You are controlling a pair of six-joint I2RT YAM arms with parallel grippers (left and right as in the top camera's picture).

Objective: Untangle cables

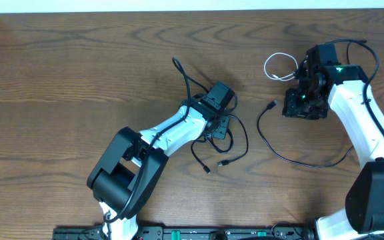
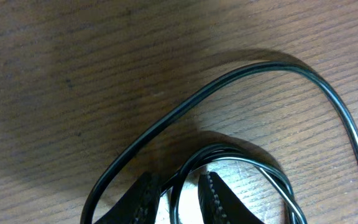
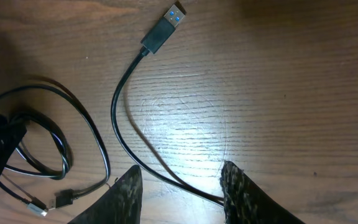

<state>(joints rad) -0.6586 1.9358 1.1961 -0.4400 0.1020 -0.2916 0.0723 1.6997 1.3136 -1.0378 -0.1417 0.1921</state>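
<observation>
A tangle of black cables (image 1: 227, 141) lies mid-table in loose loops, its small plugs (image 1: 207, 169) at the near side. My left gripper (image 1: 217, 121) sits low over it. In the left wrist view the gripper (image 2: 178, 199) is open, and one black strand (image 2: 174, 200) runs between the fingers without being pinched. A separate long black cable (image 1: 299, 160) curves across the right side, ending in a USB plug (image 3: 163, 28). My right gripper (image 3: 182, 186) hangs open above this cable (image 3: 123, 134), holding nothing. A white cable (image 1: 279, 67) lies looped behind it.
The wooden table (image 1: 79, 67) ends at a white wall at the back. A black rail (image 1: 179, 233) with the arm bases runs along the front edge. The left arm (image 1: 152, 143) stretches diagonally from there to the centre.
</observation>
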